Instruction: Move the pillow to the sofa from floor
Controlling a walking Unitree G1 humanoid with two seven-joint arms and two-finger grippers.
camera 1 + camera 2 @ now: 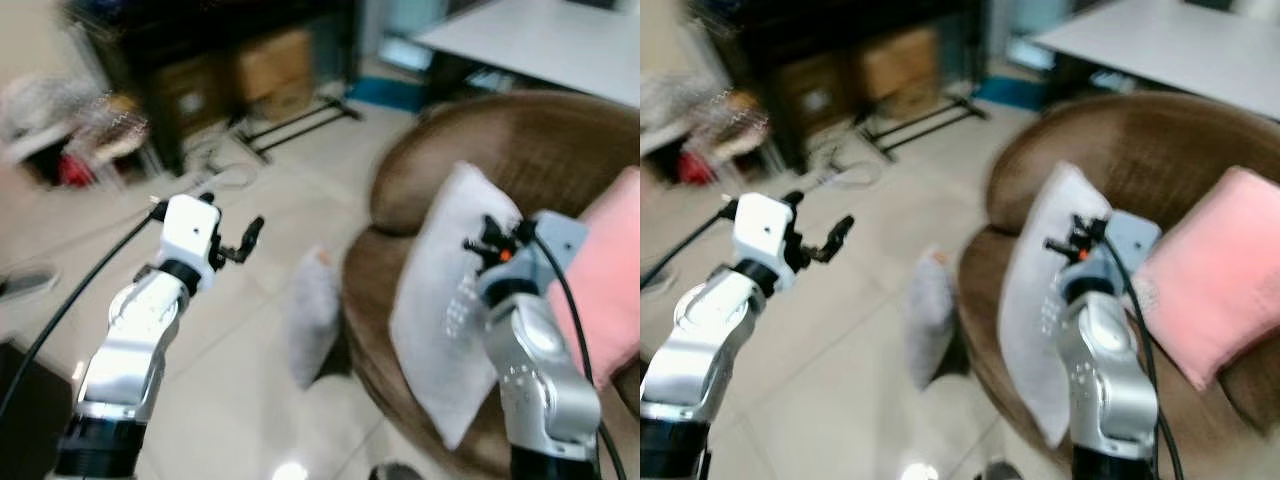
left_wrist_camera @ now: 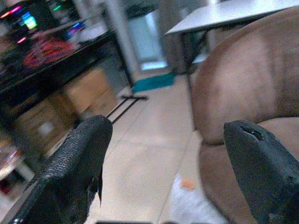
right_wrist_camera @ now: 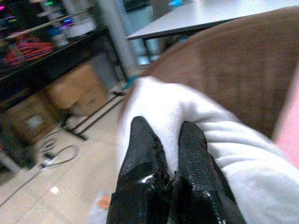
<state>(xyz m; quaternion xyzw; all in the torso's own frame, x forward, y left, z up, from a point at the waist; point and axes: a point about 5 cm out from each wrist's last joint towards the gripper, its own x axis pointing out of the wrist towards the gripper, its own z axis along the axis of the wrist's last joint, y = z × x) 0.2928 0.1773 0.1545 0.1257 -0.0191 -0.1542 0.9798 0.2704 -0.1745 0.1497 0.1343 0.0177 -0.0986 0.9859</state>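
The white pillow (image 1: 450, 310) is hanging in the air from the right hand, in front of the brown sofa (image 1: 530, 150). The right hand (image 3: 169, 175) is pinching the top part of this pillow, and its two black fingers (image 3: 140, 154) are pressed close together with white cloth squeezed between them. The silver right arm (image 1: 540, 380) is reaching up in front of the pillow.

Just beside the white pillow, on the robot's right, a pink pillow (image 1: 1210, 290) is lying on the sofa.

A small grey pillow (image 1: 312, 315) is standing on the floor (image 1: 230, 380), right by the front edge of the sofa. It has a little orange spot near its top. The pictures are blurry, so its shape is hard to make out.

The left hand (image 2: 168, 154) is hanging in the air over the floor, well apart from both pillows. Its two black fingers (image 2: 79, 163) are spread wide and are holding nothing. The silver left arm (image 1: 130, 350) is stretching out on the robot's left side.

Farther back, a black stand with thin legs (image 1: 290, 125) and some loose cable (image 1: 215, 180) are lying on the floor. Behind them, brown boxes (image 1: 270, 65) are sitting under a dark shelf (image 1: 150, 60). At the far right, a white surface (image 1: 540, 40) is standing behind the sofa.
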